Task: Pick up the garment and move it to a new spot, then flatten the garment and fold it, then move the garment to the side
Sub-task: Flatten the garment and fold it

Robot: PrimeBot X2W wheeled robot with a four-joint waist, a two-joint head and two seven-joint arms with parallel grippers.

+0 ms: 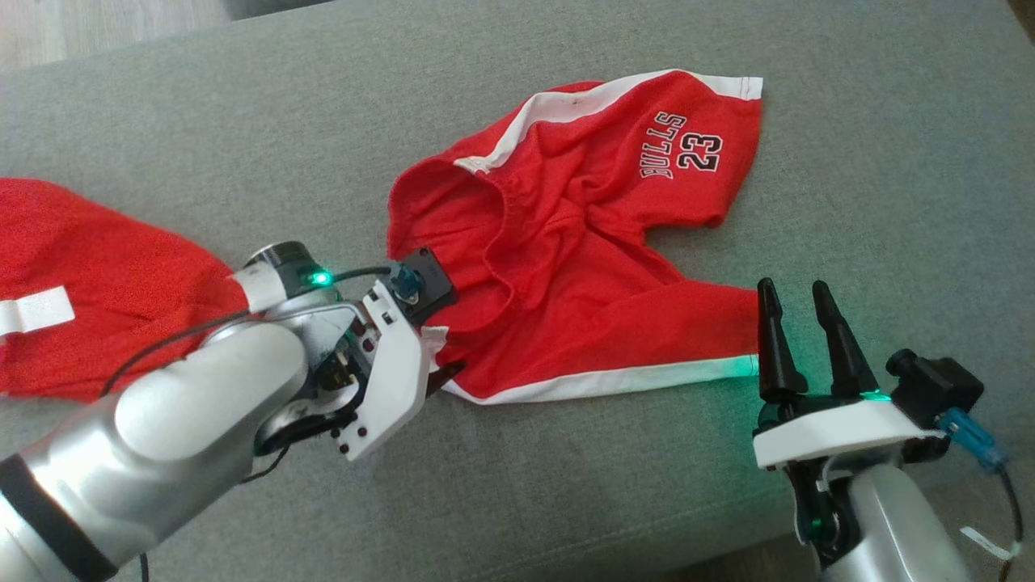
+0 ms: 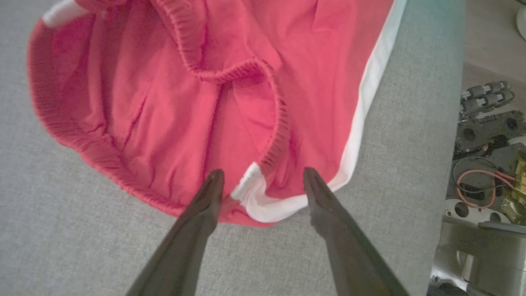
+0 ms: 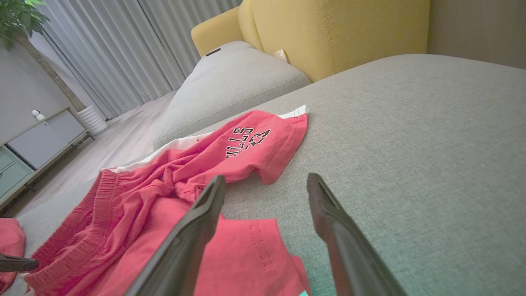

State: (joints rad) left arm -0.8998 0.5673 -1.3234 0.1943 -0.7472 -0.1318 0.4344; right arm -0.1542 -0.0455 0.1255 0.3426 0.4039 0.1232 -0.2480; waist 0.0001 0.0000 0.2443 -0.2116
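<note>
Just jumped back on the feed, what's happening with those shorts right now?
The red basketball shorts with white trim lie crumpled on the grey fabric cushion, not yet flattened or folded. The left gripper is open, its fingers either side of the white-striped waistband corner, with nothing gripped. The right gripper is open too, beside the near leg's hem and holding nothing. A second red garment lies off to the left.
</note>
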